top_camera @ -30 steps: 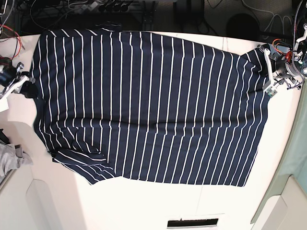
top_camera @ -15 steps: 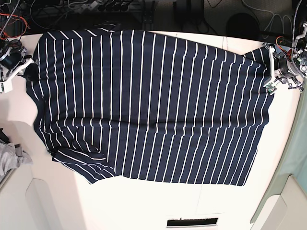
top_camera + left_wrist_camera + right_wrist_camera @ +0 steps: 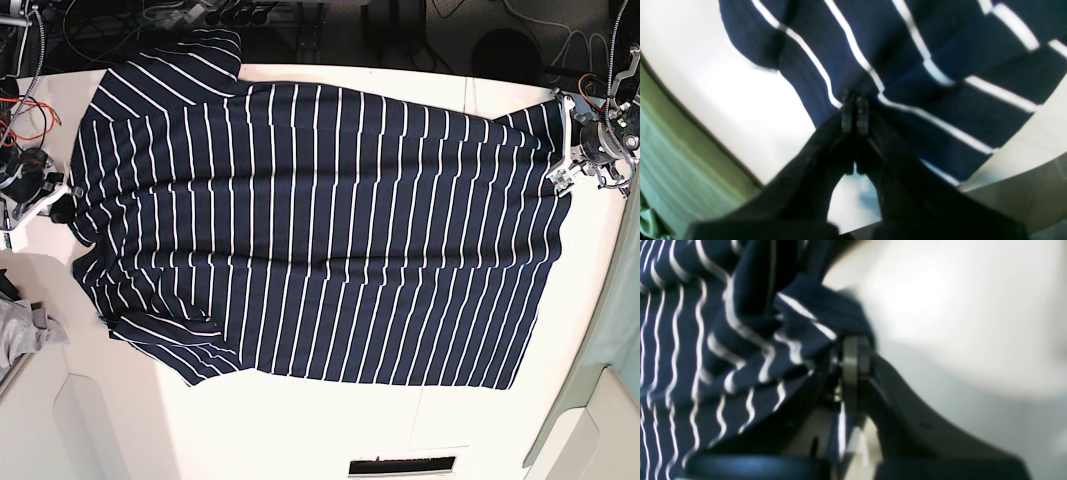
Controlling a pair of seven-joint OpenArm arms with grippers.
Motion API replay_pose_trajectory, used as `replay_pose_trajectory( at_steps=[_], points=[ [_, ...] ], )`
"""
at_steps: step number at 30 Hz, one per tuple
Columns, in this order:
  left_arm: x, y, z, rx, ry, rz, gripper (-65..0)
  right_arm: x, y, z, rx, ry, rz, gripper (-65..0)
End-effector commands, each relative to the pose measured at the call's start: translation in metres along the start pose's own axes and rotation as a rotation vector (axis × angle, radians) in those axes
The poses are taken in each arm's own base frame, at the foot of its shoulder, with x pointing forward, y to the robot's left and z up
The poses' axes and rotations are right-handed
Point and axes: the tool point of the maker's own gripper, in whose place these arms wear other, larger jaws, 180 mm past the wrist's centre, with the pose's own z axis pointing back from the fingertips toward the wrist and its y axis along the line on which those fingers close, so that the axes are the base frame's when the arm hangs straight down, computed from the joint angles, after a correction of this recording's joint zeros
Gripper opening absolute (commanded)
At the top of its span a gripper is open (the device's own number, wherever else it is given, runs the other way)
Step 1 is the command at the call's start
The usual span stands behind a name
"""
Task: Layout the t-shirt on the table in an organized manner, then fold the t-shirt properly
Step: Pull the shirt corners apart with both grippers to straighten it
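T-shirt (image 3: 320,230) lies spread across the table (image 3: 300,430), stripes running front to back. Left gripper (image 3: 855,111) clamped on its hem edge; right gripper (image 3: 853,353) clamped on bunched fabric at the opposite end

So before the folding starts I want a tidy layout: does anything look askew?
Yes. One sleeve is folded over onto the t-shirt, and a far corner hangs past the table edge.
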Motion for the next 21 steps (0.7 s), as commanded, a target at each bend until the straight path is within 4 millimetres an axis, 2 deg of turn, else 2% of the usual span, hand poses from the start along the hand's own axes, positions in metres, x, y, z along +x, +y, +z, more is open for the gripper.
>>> replay_pose_trajectory(
  at_steps=[1,4,9,11,14,16,21],
  points=[
    [0.008,0.01,0.004,0.02,-0.024,-0.001,-65.0,0.028,-0.007,0.004,-0.013,-0.065,0.011,-65.0],
    [0.024,0.015,0.004,0.02,-0.068,0.029,-65.0,0.035,-0.003,-0.004,-0.001,-0.06,0.014,-65.0],
    [0.051,0.035,0.009,0.034,-0.126,0.1,-65.0,0.045,0.004,-0.008,0.016,-0.072,0.024,-65.0],
    [0.063,0.044,0.015,0.055,-0.144,0.129,-65.0,0.052,0.004,-0.005,0.022,-0.094,0.022,-65.0],
    [0.092,0.057,0.033,0.107,-0.242,0.131,-65.0,0.062,0.006,0.002,0.046,-0.114,-0.007,-65.0],
    [0.104,0.062,0.041,0.133,-0.28,0.122,-65.0,0.06,0.014,0.005,0.078,-0.082,-0.031,-65.0],
    [0.118,0.06,0.042,0.13,-0.358,0.138,-65.0,0.044,0.041,0.009,0.155,-0.047,-0.02,-65.0]
  ],
)
